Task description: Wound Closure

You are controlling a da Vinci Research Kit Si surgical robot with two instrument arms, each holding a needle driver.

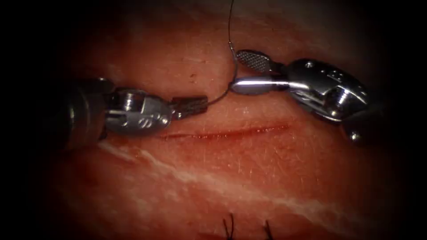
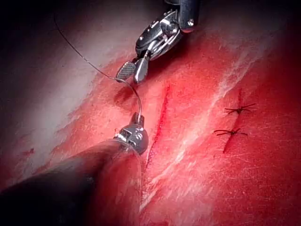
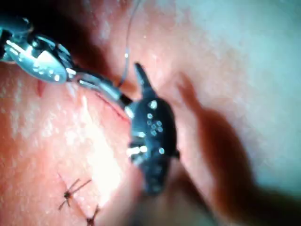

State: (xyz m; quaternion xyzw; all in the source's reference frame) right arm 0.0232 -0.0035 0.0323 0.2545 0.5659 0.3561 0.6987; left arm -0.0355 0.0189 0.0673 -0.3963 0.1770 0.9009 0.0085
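While the left pincer point(image 1: 191, 106) is clamped on the needle point(image 1: 222, 91) near its tip end, the right pincer point(image 1: 249, 73) stands wide open around the needle's upper curve, gripping nothing; its lower jaw seems to touch the wire, though that is hard to judge. Above the cut point(image 1: 224, 132), the needle hangs clear of the tissue point(image 1: 222, 178), not in it. Thread point(image 1: 230, 20) runs up from the needle's swaged end. Two knotted stitches point(image 2: 233, 121) sit in the tissue, well apart from the cut.
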